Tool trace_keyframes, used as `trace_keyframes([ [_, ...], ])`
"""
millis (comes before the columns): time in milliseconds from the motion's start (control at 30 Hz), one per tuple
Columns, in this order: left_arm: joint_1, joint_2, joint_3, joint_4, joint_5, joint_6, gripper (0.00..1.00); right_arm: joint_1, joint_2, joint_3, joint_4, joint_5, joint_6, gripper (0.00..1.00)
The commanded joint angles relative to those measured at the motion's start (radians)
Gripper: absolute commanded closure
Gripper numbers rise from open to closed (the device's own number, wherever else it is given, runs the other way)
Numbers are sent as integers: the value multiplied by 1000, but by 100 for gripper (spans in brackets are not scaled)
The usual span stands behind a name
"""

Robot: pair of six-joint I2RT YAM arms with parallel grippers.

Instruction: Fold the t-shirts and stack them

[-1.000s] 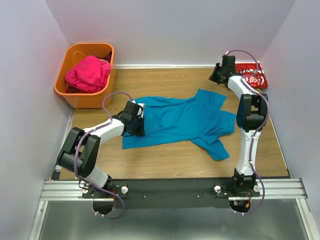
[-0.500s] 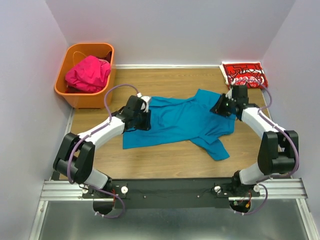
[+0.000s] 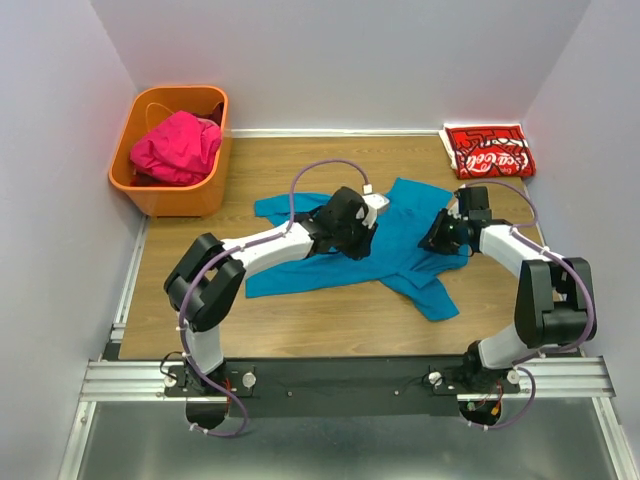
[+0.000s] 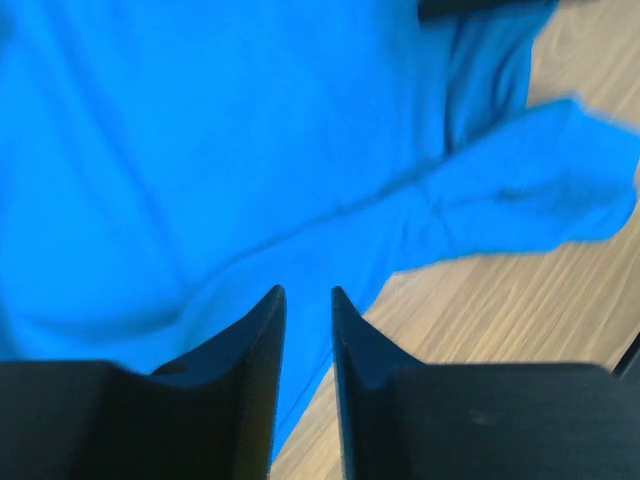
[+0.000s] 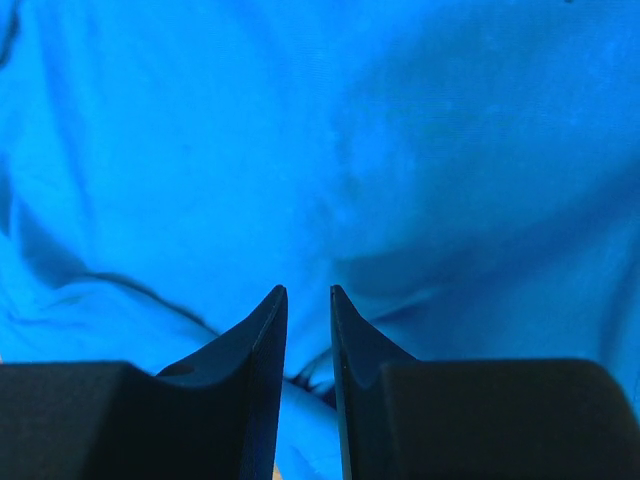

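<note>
Top view: shows the teal-blue t-shirt (image 3: 400, 255) rumpled mid-table, unfolded, with the left gripper (image 3: 355, 228) over its middle and the right gripper (image 3: 440, 236) at its right sleeve, probably to spread it flat. Shows the red t-shirt (image 3: 490, 152) folded at the far right corner, likely as stack base, and the pink t-shirt (image 3: 175, 148) lying in the basket (image 3: 150, 195).

Left wrist: shows jaws parted by a slit, nothing held.

Right wrist: shows the same slit close over cloth; cannot tell whether pinched.

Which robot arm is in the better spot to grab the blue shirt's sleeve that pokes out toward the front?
Probably the right one. The right gripper is over the right edge of the blue shirt, just behind that sleeve, while the left gripper is over the shirt's middle, farther away.
</note>
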Motion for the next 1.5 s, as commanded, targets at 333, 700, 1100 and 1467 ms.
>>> trace_keyframes([
  [333, -14, 19, -158, -11, 1, 23, 78, 1, 80, 27, 29, 47, -10, 69],
  [700, -14, 49, -237, -94, -58, -64, 84, 1, 210, 53, 99, 87, -2, 70],
  [1100, -12, -54, -390, -147, -26, -136, 88, 0, 567, 420, 124, 130, -4, 71],
  [1467, -6, -159, -458, -183, -3, -178, 88, -25, 730, 763, 95, 192, -77, 70],
])
